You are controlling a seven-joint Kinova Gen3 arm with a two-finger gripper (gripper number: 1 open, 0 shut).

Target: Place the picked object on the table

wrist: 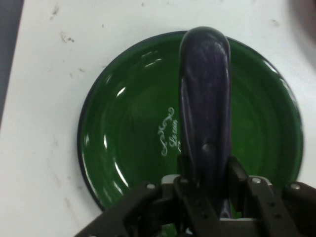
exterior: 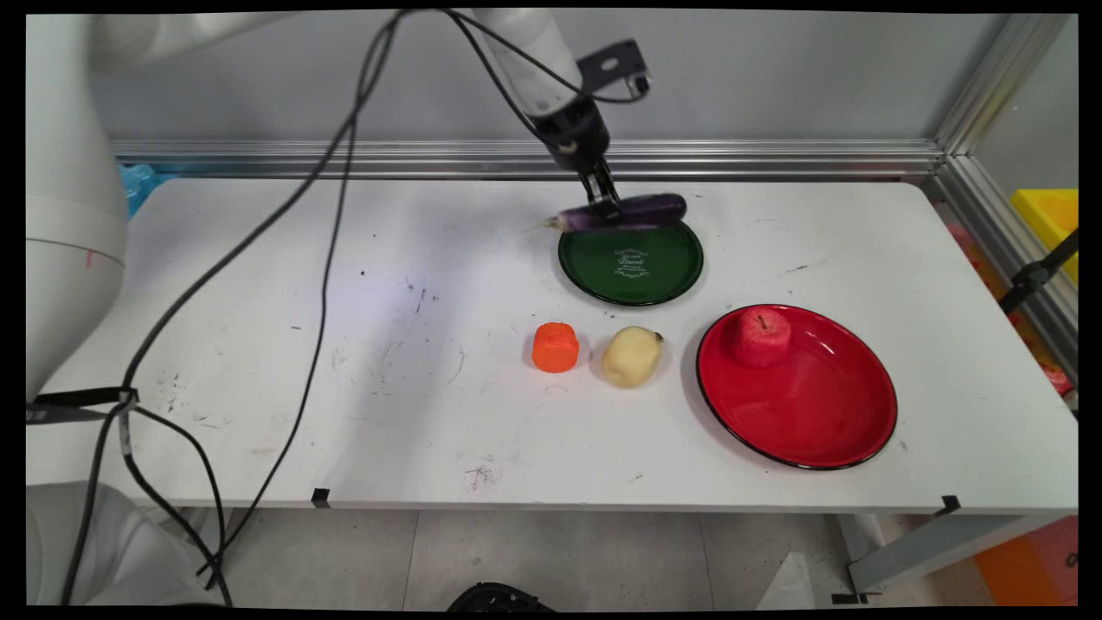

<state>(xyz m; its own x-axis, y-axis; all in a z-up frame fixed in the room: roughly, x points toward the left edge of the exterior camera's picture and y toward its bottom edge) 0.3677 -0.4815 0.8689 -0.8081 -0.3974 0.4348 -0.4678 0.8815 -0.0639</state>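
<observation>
A dark purple eggplant (exterior: 633, 211) hangs level over the far rim of the green plate (exterior: 633, 280), with my gripper (exterior: 605, 205) shut on it near its stem end. In the hand view the eggplant (wrist: 205, 98) runs up from between my fingers (wrist: 237, 177), and the green plate (wrist: 123, 133) with white lettering lies right below it. My gripper (wrist: 207, 185) clamps the eggplant from both sides.
A red plate (exterior: 818, 405) at the front right carries a red apple (exterior: 762, 336). An orange carrot piece (exterior: 555, 347) and a pale pear (exterior: 631, 356) lie on the table in front of the green plate. Black cables hang on the left.
</observation>
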